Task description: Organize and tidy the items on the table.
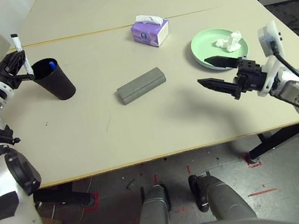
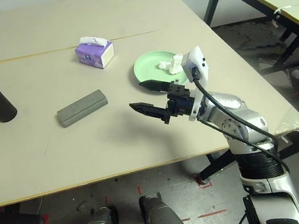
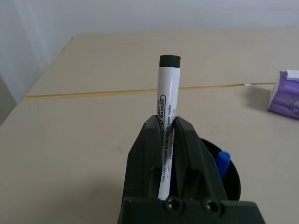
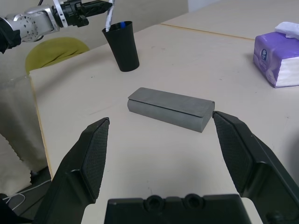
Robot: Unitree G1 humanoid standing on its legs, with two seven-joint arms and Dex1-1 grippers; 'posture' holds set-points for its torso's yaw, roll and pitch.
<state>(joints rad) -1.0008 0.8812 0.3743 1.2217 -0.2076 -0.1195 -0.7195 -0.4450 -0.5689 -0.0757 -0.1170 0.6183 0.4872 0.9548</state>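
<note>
Our right claw (image 1: 212, 75) hangs wide open and empty above the counter (image 1: 141, 131), facing the grey glasses case (image 1: 141, 85). At the black cup (image 1: 55, 79), our left claw (image 1: 19, 66) grips the black-capped marker (image 3: 167, 121) upright.

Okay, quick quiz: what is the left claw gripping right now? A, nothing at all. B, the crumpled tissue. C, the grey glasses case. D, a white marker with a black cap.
D: the left claw is shut on the black-capped white marker, held upright over the black cup, which already holds the blue-capped marker.
</note>
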